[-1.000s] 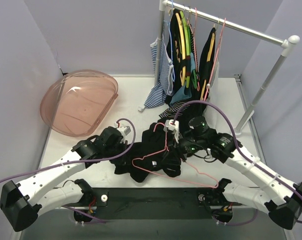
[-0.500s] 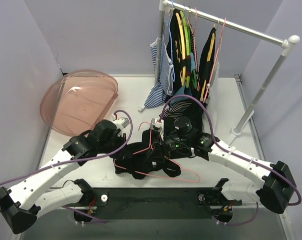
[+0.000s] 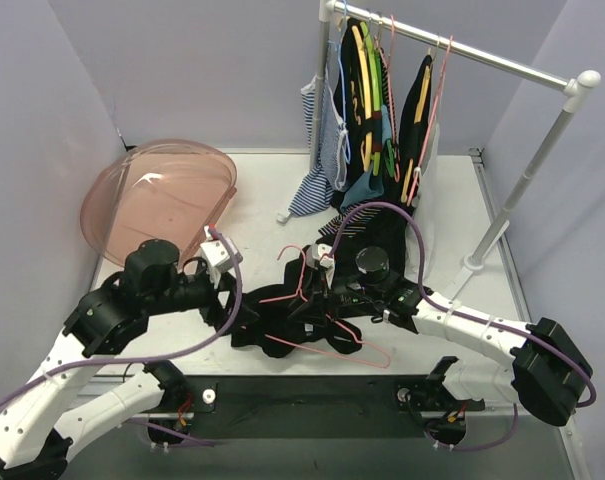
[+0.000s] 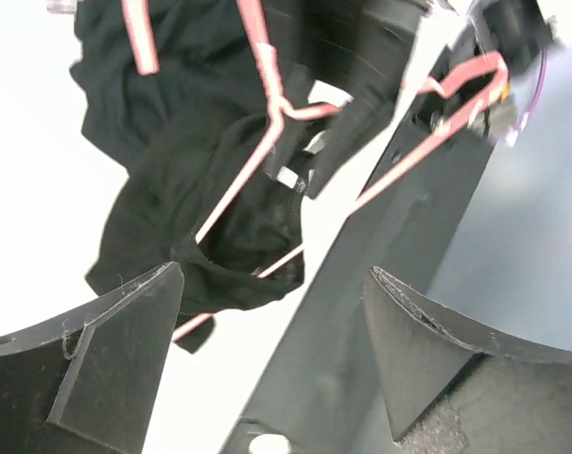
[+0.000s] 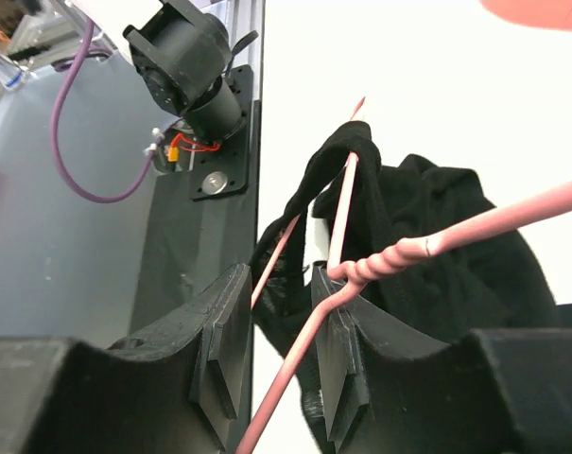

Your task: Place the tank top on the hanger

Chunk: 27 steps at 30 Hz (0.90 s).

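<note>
Black tank top [image 3: 287, 322] heaped on the white table [image 3: 272, 190], pink hanger [image 5: 512, 215] partly threaded into it.

A clothes rail [image 3: 502, 60] hung with garments stands at the table's far right, and a pink translucent basin [image 3: 162, 200] lies tipped at the far left. The tank top sits near the front edge between the two arms. One strap is looped over the end of a hanger arm, and the rest is bunched under the wire. The right gripper [image 5: 281, 350] pinches the hanger's neck just below the twisted wire. The left gripper [image 4: 274, 274] hovers beside the heap, jaws spread wide, holding nothing.
</note>
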{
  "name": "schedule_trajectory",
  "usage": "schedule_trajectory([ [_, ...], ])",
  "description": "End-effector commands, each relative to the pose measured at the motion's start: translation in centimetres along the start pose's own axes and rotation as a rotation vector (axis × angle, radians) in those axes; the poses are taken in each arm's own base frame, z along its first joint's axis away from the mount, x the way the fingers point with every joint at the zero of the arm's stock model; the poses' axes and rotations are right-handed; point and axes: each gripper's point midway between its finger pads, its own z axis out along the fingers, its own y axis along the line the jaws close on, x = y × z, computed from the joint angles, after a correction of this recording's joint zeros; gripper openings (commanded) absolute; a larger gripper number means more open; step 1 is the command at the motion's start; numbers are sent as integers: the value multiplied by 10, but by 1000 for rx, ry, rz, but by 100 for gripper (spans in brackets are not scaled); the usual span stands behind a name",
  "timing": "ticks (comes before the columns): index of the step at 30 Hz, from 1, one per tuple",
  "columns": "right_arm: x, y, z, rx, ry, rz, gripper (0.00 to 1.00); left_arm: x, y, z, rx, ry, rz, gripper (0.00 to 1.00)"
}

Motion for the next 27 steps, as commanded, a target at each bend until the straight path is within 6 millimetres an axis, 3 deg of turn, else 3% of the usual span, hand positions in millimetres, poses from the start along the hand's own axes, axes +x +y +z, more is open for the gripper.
schedule_trajectory([
  [1,-42,3,-1,-24,-106,-218,0,11,-3,2,129,-35,439,88],
  [9,-67,17,-12,-34,-101,-341,0,29,28,32,142,108,594,88],
  [15,-74,30,-18,-67,-89,-393,0,13,28,46,242,75,568,85],
  [18,-77,33,-20,-66,-88,-414,0,8,23,53,299,80,549,76],
  [19,-78,32,-21,-63,-86,-418,0,6,21,54,317,81,543,70],
  [20,-77,32,-22,-58,-79,-425,0,7,21,56,329,92,533,52],
  [22,-78,32,-22,-53,-75,-435,0,7,20,58,345,103,519,34],
  [23,-77,31,-23,-47,-70,-437,0,8,20,59,349,106,514,20],
  [25,-81,26,-23,-14,-69,-438,0,9,22,57,328,109,511,5],
  [27,-82,9,-26,87,-48,-406,0,9,36,54,221,122,489,0],
])
